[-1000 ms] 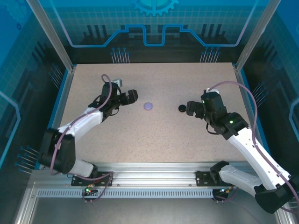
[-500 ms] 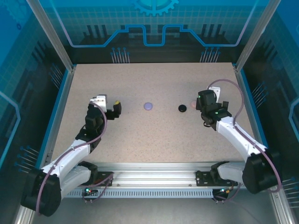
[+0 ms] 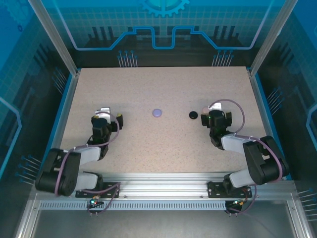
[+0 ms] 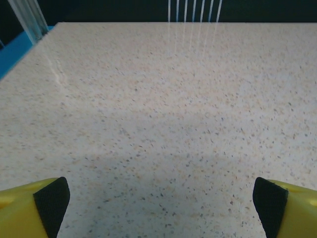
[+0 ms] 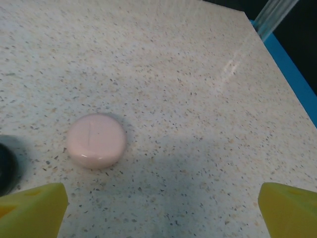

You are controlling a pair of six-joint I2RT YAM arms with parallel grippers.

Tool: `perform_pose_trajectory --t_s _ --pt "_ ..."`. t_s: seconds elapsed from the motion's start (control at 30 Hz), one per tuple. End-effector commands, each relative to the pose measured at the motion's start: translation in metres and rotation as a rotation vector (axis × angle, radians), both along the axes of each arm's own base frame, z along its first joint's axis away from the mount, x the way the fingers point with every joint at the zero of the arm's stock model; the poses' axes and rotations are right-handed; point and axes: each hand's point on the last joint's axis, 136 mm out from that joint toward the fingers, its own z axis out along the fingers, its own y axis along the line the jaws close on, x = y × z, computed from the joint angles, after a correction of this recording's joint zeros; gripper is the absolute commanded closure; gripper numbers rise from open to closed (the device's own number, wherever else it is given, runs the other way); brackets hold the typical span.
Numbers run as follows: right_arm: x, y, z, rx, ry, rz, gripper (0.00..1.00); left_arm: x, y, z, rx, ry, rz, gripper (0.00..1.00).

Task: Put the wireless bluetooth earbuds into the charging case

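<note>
I have drawn both arms back; my left claw (image 4: 161, 198) and right claw (image 5: 161, 210) gape empty, with the pink charging case (image 5: 96, 140) near the right.

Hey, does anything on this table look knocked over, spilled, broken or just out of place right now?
Nothing stands out. The lilac round case, the black round case and the pale pink round case each lie flat on the speckled table, apart from one another, with no visible damage or spill.
</note>
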Motion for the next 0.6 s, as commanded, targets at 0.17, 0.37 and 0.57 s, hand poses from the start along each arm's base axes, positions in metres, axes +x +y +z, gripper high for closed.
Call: perform_pose_trajectory --t_s 0.17,0.37,0.57 --pt "0.026 -0.009 0.013 0.195 -0.159 0.117 0.0 0.028 -0.014 0.001 0.007 -0.058 -0.092 0.01" --pt "0.025 -0.008 0.009 0.211 -0.11 0.112 0.0 0.04 -0.004 -0.007 -0.091 0.035 -0.11 0.01" --pt "0.025 -0.007 0.011 0.198 -0.119 0.111 0.0 0.04 -0.002 -0.006 -0.13 0.032 -0.129 0.01"
